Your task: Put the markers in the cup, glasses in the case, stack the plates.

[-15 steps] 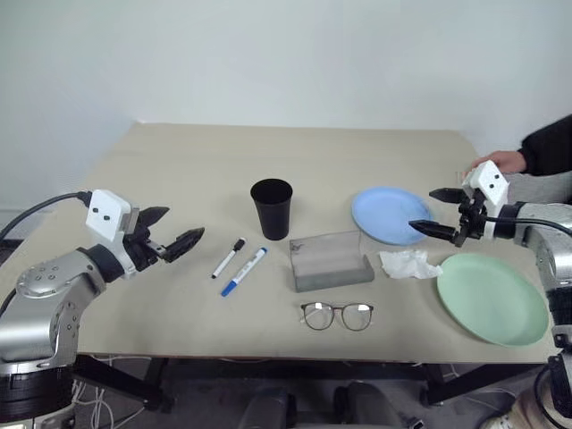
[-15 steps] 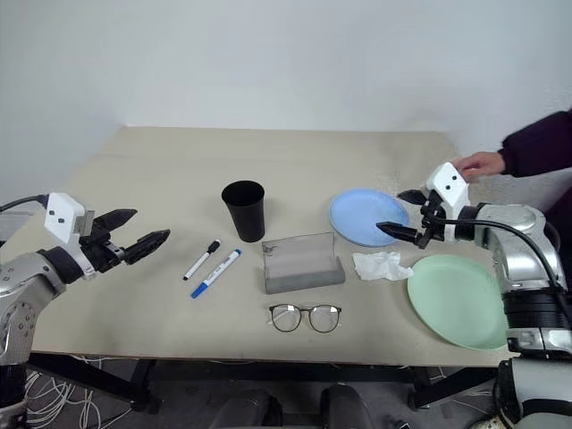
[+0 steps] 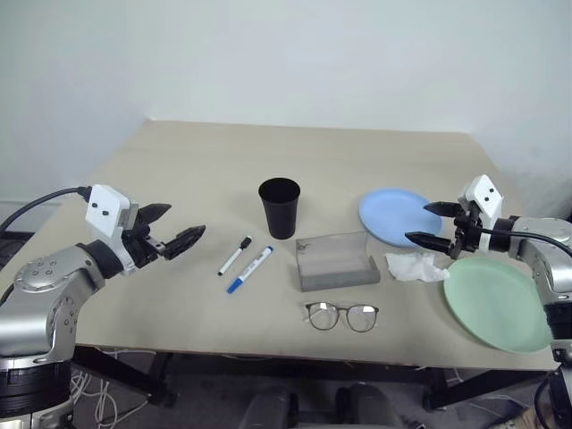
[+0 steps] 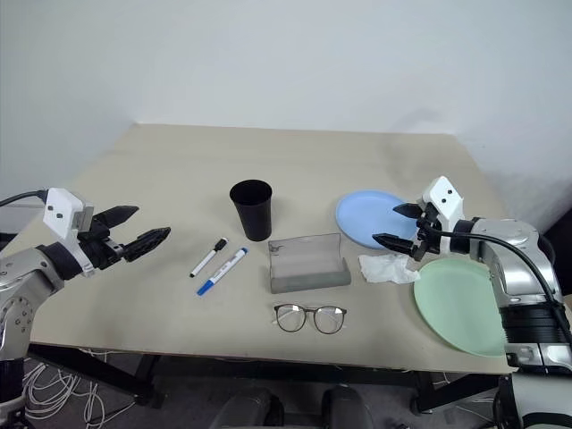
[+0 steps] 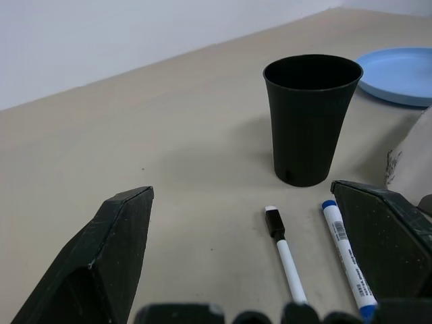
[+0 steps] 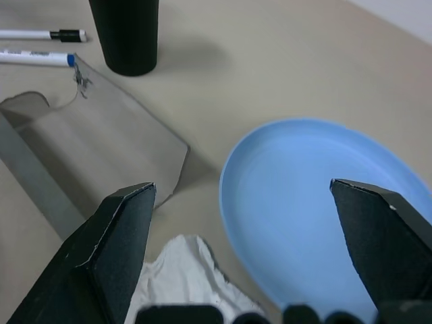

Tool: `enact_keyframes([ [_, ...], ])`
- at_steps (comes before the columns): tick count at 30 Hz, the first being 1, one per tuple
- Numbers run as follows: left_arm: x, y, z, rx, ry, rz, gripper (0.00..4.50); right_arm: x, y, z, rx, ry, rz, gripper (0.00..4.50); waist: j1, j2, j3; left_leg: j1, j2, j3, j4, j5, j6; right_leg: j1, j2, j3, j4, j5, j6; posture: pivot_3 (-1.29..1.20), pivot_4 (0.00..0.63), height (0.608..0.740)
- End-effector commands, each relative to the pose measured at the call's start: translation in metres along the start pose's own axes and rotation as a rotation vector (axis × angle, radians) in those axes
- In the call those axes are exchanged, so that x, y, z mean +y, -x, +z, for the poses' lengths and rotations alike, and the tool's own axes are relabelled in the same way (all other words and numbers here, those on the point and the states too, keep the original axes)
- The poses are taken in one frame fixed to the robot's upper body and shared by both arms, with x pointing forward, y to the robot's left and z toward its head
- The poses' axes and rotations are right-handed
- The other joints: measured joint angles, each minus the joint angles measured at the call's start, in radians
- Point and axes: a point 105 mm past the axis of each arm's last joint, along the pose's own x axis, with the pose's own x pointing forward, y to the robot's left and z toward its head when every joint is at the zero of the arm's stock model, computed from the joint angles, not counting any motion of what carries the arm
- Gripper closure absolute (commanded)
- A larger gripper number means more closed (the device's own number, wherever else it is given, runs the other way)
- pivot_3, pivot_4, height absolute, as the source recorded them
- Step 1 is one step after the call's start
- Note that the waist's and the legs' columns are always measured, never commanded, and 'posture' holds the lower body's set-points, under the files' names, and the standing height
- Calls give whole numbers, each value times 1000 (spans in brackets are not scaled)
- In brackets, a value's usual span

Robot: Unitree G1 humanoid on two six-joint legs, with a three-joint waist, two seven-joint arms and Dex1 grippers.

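Observation:
The black cup [image 3: 279,207] stands upright mid-table. Just left of it lie two markers side by side, a black-capped one [image 3: 234,256] and a blue-capped one [image 3: 249,269]. The grey case [image 3: 336,262] sits with its lid raised, and the glasses [image 3: 340,315] lie unfolded in front of it. The blue plate [image 3: 394,215] and the green plate [image 3: 496,302] rest apart on the right. My left gripper [image 3: 183,225] hovers open, left of the markers and pointing at them. My right gripper [image 3: 417,222] hangs open and empty over the blue plate's near right edge.
A crumpled white tissue [image 3: 414,265] lies between the case and the green plate, just below my right gripper. The green plate sits close to the table's right front edge [image 3: 500,357]. A white wall stands behind the table.
The person's hand beside my right wrist has gone from view. My right gripper has sunk slightly toward the blue plate. The whole view has shifted a little; the left gripper has kept still.

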Motion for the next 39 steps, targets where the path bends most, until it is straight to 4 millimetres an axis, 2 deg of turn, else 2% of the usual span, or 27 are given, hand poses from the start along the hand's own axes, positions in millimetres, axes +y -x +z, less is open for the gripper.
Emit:
enact_keyframes([
  [1, -2, -7, 15, -48, -38, -16, 24, -14, 20, 11, -17, 51, -67, 0, 0, 0, 0, 0, 0, 0, 0, 0, 0, 0, 0, 0, 0, 0, 0, 0, 0, 738],
  [7, 1, -13, 20, -58, -45, -40, 24, -20, 36, -6, 40, 22, -116, 0, -1, 0, 0, 0, 0, 0, 0, 0, 0, 1, 0, 0, 0, 0, -1, 0, 0, 738],
  [11, 1, -17, 16, -54, -44, -46, 24, -26, 47, -20, 87, 4, -169, 0, 0, 0, 0, 0, 0, 1, 0, 0, 0, 0, 1, 0, 0, 0, 0, 0, 0, 738],
  [16, -3, -28, 15, -64, -36, -84, 24, -41, 75, -45, 157, -55, -306, 0, 4, 0, 0, 0, 0, 1, 1, 1, 1, 1, 0, 0, -1, 0, -1, 0, 0, 738],
  [21, -7, -34, 13, -65, -33, -106, 24, -49, 101, -68, 213, -110, -367, 0, 0, 0, 0, 0, 0, 1, 1, 1, 2, 2, 1, 0, -3, 0, 0, 0, 0, 738],
  [27, -8, -34, 8, -62, -24, -111, 24, -57, 131, -98, 268, -217, -456, 0, -1, 1, 0, 0, 1, 2, 1, 2, 3, 2, 2, 0, -3, 0, -1, 0, 0, 738],
  [34, -11, -31, 3, -58, -15, -108, 24, -55, 140, -123, 290, -316, -480, 0, -1, 3, 0, 0, 1, 3, 1, 3, 5, 4, 2, 0, -8, 0, 0, 0, 0, 738],
  [39, -10, -29, 3, -58, -16, -97, 24, -55, 140, -133, 292, -361, -485, 0, -1, 4, 0, 0, 1, 4, 1, 4, 7, 6, 1, 1, -12, 1, 1, 0, 0, 738],
])
